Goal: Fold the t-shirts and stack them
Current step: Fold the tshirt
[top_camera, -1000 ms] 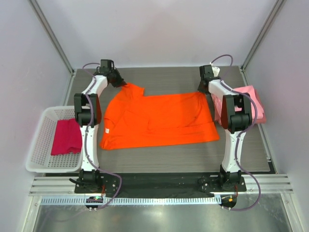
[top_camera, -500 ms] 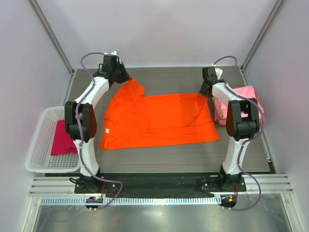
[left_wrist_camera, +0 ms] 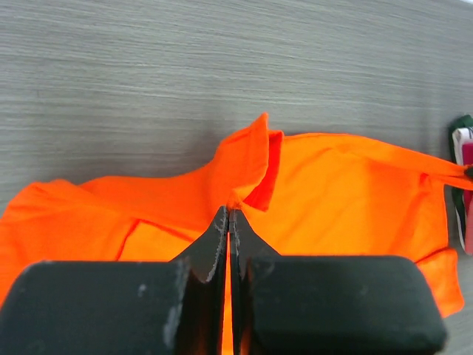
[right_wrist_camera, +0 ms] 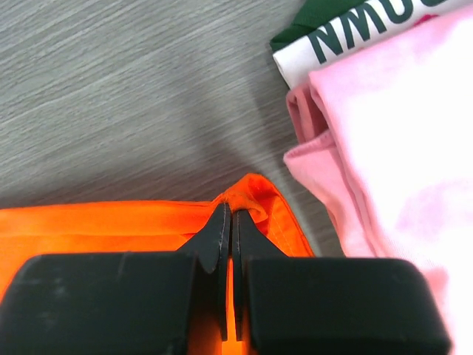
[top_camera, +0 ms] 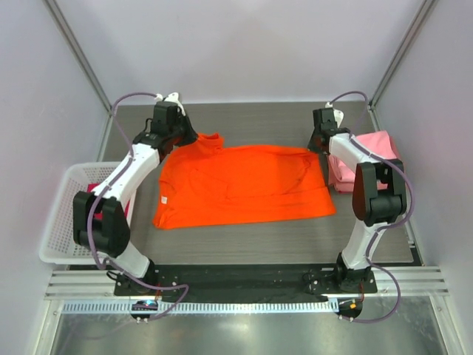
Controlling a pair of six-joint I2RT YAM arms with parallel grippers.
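The orange t-shirt (top_camera: 244,185) lies spread across the middle of the desk (top_camera: 259,240), its long side running left to right. Its far-left corner is bunched into a raised fold (left_wrist_camera: 251,159). The left jaws are clamped together on that fold. The far-right corner (right_wrist_camera: 259,196) is clamped in the right jaws, which are pressed together on the hem. The cloth between the two grip points is stretched along the shirt's far edge.

Folded pink t-shirts (top_camera: 373,155) sit in a pile at the right edge of the desk, just beside the right arm (top_camera: 369,185). A white cloth with dark lettering (right_wrist_camera: 347,29) shows at the far side of that pile.

A white basket (top_camera: 59,222) stands at the left edge. A crimson t-shirt (top_camera: 96,189) lies in it, mostly hidden by the left arm (top_camera: 111,214).
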